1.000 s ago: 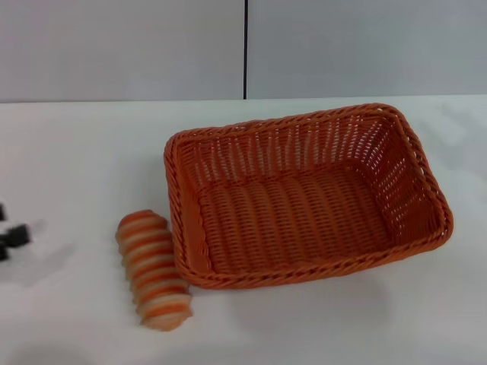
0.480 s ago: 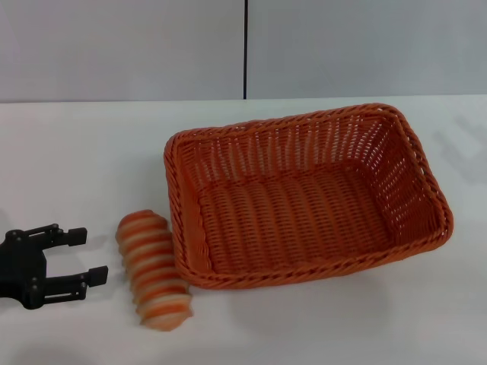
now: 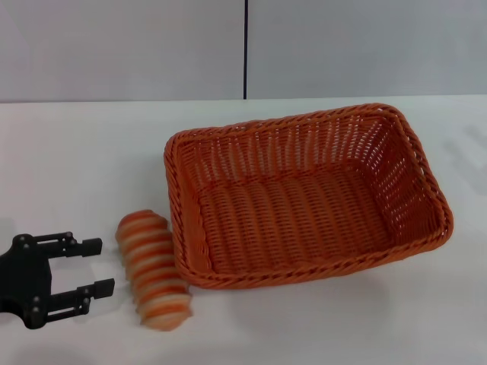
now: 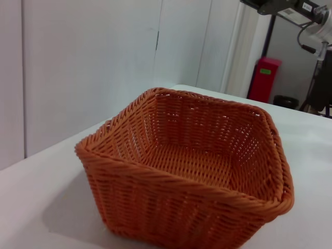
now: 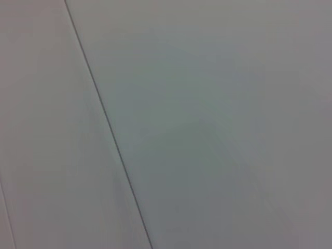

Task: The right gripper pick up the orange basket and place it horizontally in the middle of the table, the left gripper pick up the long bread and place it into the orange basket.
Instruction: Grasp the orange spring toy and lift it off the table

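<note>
The orange basket [image 3: 304, 194] lies lengthwise across the middle of the white table [image 3: 76, 152] with nothing inside it; the left wrist view shows the orange basket [image 4: 187, 171] from one corner. The long bread [image 3: 153, 269], banded orange-brown and cream, rests on the table just off the basket's left front corner. My left gripper [image 3: 97, 268] is open at the left edge of the head view, its two fingertips pointing at the bread from its left with a small gap. The right gripper is out of view.
A grey wall with a dark vertical seam [image 3: 245, 49] stands behind the table. In the left wrist view a red bin [image 4: 264, 78] and a stand with cables [image 4: 316, 62] are beyond the table's far side. The right wrist view shows only wall.
My left gripper has come in from the left edge toward the bread, fingers open. The basket and the bread have not moved.
</note>
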Tool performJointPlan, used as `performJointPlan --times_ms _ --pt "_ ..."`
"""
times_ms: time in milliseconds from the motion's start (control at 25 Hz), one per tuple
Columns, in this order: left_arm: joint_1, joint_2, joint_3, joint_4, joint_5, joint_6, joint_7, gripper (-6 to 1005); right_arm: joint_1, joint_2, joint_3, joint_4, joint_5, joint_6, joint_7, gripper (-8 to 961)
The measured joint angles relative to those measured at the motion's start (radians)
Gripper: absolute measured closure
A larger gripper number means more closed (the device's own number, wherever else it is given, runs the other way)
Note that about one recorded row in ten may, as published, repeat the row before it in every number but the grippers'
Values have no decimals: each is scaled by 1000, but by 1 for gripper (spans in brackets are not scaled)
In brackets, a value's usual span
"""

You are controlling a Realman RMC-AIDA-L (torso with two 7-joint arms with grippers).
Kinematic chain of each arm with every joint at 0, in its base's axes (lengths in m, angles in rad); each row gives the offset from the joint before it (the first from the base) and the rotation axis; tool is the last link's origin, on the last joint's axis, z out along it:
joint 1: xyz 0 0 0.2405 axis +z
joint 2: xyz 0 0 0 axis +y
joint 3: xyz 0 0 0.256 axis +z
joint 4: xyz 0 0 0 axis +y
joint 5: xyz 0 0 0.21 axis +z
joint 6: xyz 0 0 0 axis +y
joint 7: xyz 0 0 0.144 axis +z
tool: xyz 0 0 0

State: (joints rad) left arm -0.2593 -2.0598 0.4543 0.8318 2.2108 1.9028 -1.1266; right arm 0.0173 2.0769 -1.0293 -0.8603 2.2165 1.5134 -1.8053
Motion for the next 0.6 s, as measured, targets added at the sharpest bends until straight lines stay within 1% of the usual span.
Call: performJointPlan --times_ms 200,280,320,360,440,520,600 --pt "10 -2 1 -80 3 -35 75 323 0 0 -5 14 -8 4 -21 322" --pt "12 -2 1 -121 3 -59 108 431 0 0 -8 25 -9 5 -30 322" --pt "12 -2 1 -121 3 -59 108 484 1 0 -8 30 -9 5 -34 322" --pt "14 -2 1 -170 3 -86 154 538 2 0 -8 37 -9 5 -39 322" --pt "14 -2 3 -226 8 -118 187 577 4 0 -9 56 -10 5 -49 322" --pt "14 -2 5 -237 9 -125 192 616 5 0 -9 59 -12 5 -50 322" --pt "15 -2 18 -271 13 -143 216 631 5 0 -9 62 -18 5 -51 322"
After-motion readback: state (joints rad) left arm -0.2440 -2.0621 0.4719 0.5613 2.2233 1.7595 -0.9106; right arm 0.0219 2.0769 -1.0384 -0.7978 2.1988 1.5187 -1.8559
